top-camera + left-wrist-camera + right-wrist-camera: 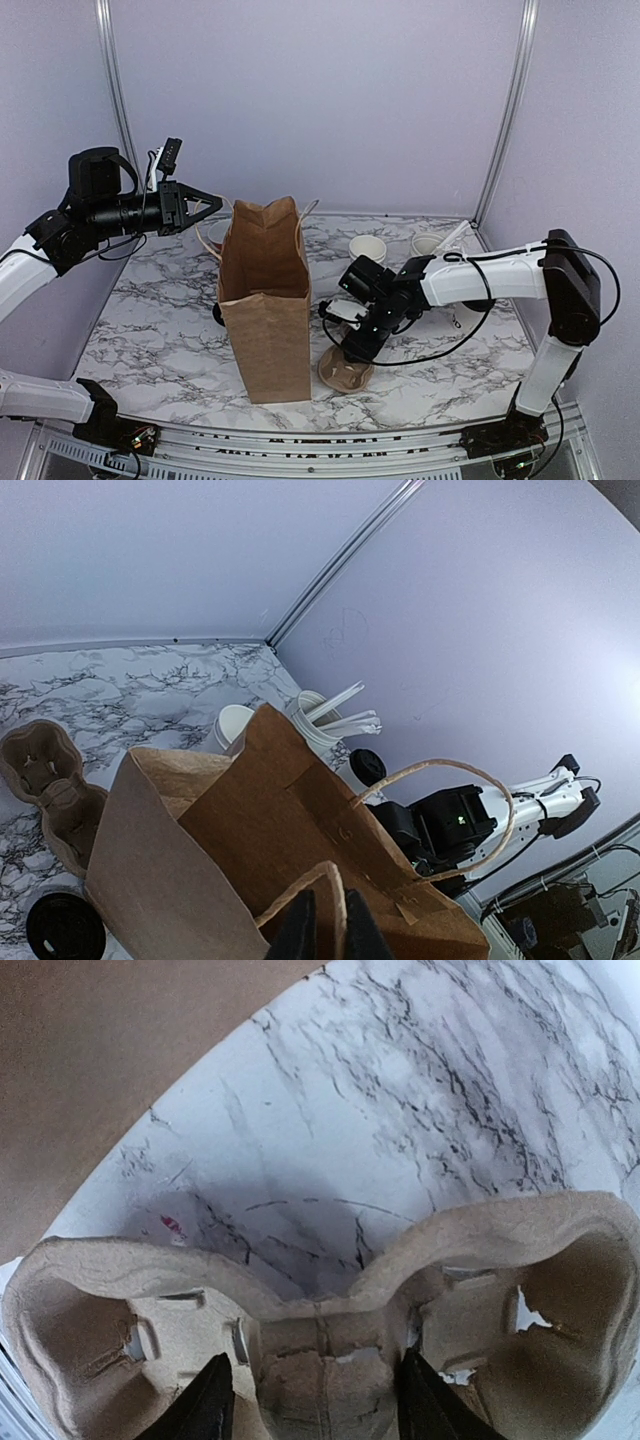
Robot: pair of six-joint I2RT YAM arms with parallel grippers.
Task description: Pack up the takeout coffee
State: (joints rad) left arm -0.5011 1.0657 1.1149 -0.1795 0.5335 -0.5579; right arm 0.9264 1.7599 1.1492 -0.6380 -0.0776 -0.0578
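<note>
A brown paper bag (265, 300) stands open on the marble table. My left gripper (213, 205) is raised at the bag's upper left and slightly open around its near twine handle (345, 900). My right gripper (356, 348) hangs low over a cardboard cup carrier (345, 375). In the right wrist view its open fingers (212, 1400) straddle the carrier's middle ridge (320, 1355), the left one clear of it. A black lid (367, 766) past the bag's rim looks like the takeout coffee, and a white side (343, 311) shows by the right gripper, mostly hidden.
A lidless white cup (367, 247) and a tumbler with sticks (432, 242) stand at the back right. A loose black lid (65, 927) lies on the table left of the bag. The bag's side (110, 1070) is close beside the carrier.
</note>
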